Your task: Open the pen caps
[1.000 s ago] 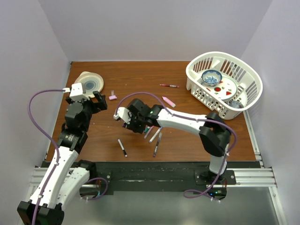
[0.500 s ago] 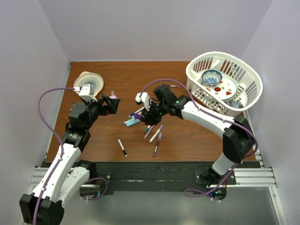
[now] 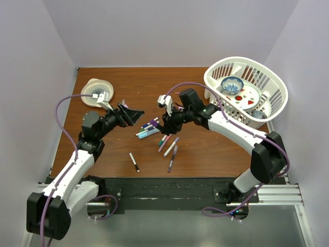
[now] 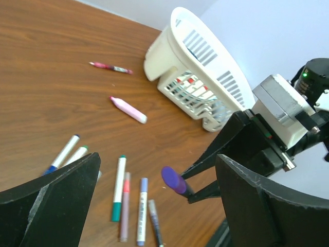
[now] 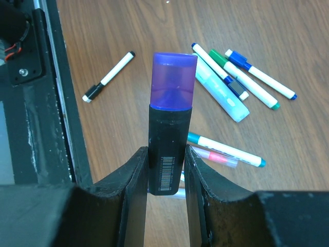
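My right gripper (image 5: 166,154) is shut on the black barrel of a thick highlighter (image 5: 167,144) and holds it above the table. Its purple cap (image 5: 174,82) is on and sticks out past the fingertips. In the top view the right gripper (image 3: 167,122) hangs over the pile of pens (image 3: 154,131). My left gripper (image 3: 131,116) is open and empty, left of it. In the left wrist view the purple cap (image 4: 174,180) points into the gap between my left fingers (image 4: 56,198) without touching them. Several capped pens (image 4: 119,195) lie on the table below.
A white basket (image 3: 247,64) with a bowl and a plate stands at the back right. A white round object (image 3: 97,91) sits at the back left. A black-capped pen (image 3: 134,162) lies alone near the front. A pink highlighter (image 4: 128,109) and a red pen (image 4: 110,68) lie farther back.
My right gripper has lifted the purple-capped highlighter out of the pile and swung right and back. My left gripper has moved right toward it, with its jaws open.
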Motion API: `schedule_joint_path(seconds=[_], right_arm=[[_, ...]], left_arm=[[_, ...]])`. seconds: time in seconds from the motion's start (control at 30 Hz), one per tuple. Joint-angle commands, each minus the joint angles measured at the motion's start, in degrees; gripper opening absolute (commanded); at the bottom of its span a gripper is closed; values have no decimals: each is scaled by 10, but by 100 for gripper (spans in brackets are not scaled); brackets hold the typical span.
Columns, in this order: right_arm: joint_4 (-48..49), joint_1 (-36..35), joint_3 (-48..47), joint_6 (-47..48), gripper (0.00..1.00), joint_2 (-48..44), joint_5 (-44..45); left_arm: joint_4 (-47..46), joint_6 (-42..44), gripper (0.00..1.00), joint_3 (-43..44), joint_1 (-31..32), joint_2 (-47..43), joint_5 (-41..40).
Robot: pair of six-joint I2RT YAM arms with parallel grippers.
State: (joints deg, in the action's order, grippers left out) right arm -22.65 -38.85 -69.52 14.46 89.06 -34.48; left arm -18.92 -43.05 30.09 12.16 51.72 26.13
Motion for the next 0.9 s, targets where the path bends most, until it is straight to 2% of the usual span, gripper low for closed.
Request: schedule_joint_path(seconds=[0.0, 0.23, 0.63, 0.87], right_arm=[[27, 10, 8, -16, 0, -28, -35], [35, 27, 13, -22, 0, -30, -49], [46, 47, 24, -26, 0, -26, -69], [53, 59, 28, -29, 0, -19, -73]], left_arm=[[-92, -55, 100, -11, 14, 11, 40], [-114, -85, 100, -20, 25, 28, 7], [-133, -85, 100, 0, 51, 89, -5], [-177, -95, 100, 4, 67, 131, -7]])
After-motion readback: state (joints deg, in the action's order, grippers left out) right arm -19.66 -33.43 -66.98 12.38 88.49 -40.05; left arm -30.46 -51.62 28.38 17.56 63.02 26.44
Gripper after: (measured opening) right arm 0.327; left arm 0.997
